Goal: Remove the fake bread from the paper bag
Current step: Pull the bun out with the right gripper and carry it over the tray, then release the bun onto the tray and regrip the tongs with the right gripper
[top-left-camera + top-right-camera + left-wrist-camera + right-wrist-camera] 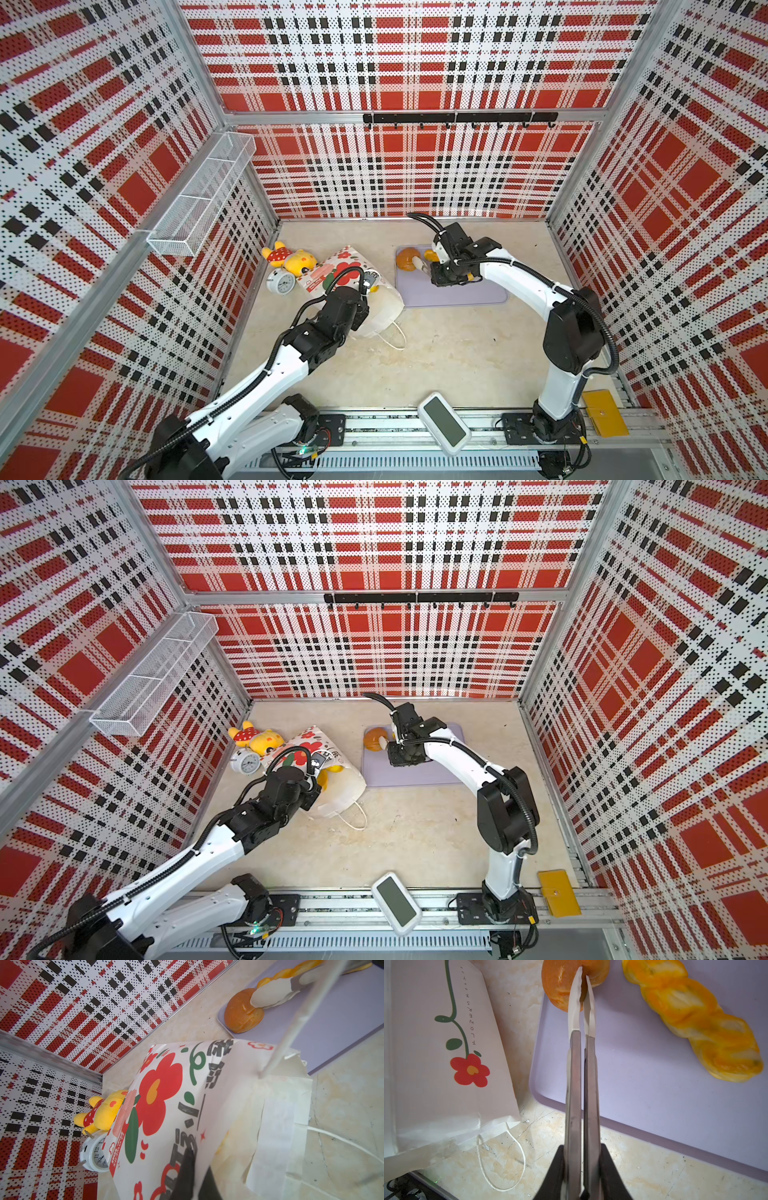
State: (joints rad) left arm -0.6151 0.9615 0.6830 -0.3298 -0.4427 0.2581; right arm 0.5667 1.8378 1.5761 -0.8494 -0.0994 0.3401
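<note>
Bright even light, faint shadows, wide-angle bowing at edges.

My left gripper (312, 789) is at the mouth of the paper bag (347, 789), which lies on its side. The wrist hides the jaws from me. Yellow fake bread (334, 767) shows in the opening just past it. My right gripper (392, 752) hangs over the purple tray (415, 777) carrying tongs (381, 742). Their white tip lies over a brown bun (371, 739) just ahead. Beyond the left gripper, past the bag, lie a plush toy (259, 739) and a clock (246, 762).
</note>
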